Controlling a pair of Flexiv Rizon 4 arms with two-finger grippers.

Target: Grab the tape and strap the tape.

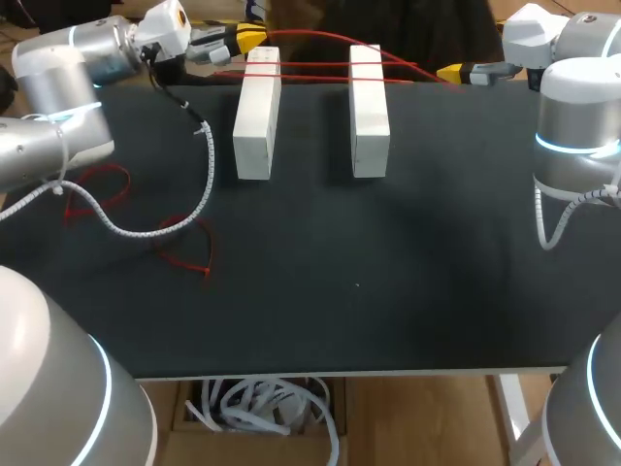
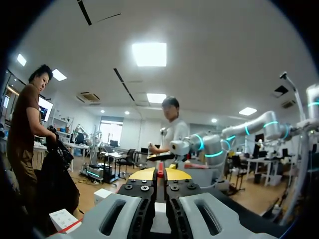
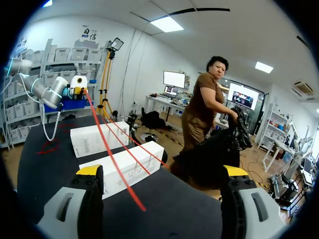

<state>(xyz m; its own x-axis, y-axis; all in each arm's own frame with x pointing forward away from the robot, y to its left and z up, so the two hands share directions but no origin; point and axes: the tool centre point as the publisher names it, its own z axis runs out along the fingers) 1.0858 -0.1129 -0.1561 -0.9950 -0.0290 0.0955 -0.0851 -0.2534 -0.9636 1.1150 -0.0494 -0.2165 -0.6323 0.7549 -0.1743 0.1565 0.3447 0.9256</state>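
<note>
Two white blocks (image 1: 257, 112) (image 1: 369, 109) lie side by side at the back of the black table (image 1: 369, 282). Red tape (image 1: 315, 70) runs across both of them in several strands. My left gripper (image 1: 247, 41) hovers at the back left and is shut on the tape's end, which shows red between its yellow tips (image 2: 160, 173). My right gripper (image 1: 448, 72) is at the back right, open wide. In the right wrist view a tape strand (image 3: 115, 162) passes between its fingers (image 3: 89, 170) without touching them, over the blocks (image 3: 99, 137) towards my left gripper (image 3: 77, 87).
Loose red tape loops (image 1: 97, 189) (image 1: 189, 248) lie on the left part of the table. My left arm's white coiled cable (image 1: 146, 231) sags onto the table beside them.
</note>
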